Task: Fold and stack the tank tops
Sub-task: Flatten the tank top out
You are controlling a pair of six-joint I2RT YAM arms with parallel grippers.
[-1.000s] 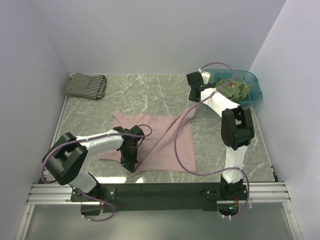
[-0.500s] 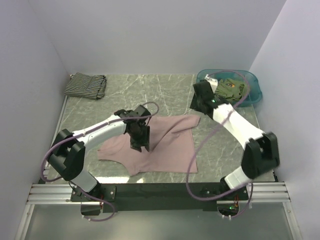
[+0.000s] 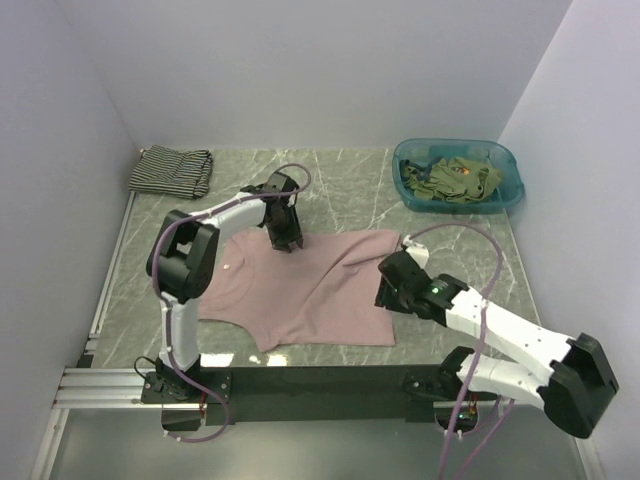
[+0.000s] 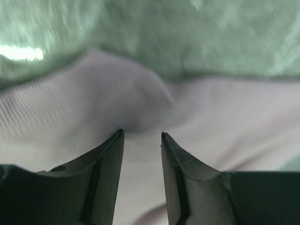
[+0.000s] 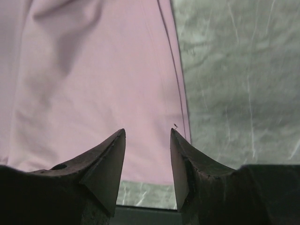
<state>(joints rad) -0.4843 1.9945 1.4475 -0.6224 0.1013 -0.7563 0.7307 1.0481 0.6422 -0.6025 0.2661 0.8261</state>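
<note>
A dusty pink tank top (image 3: 300,290) lies spread out in the middle of the table. My left gripper (image 3: 287,242) hovers at its far edge, open, with only pink cloth (image 4: 211,117) below the gap (image 4: 140,135). My right gripper (image 3: 386,294) is low over the top's right hem (image 5: 174,79), also open (image 5: 147,132) and holding nothing. A folded black-and-white striped tank top (image 3: 172,171) sits at the back left corner. Olive green tank tops (image 3: 455,181) lie crumpled in the basin.
The teal plastic basin (image 3: 512,170) stands at the back right. Grey walls close in the table on the left, back and right. A metal rail (image 3: 320,382) with both arm bases runs along the near edge.
The left gripper opened and moved from the pink top's near edge to its far edge. The right arm swung from the basin down to the right hem. The pink top now lies flatter.
</note>
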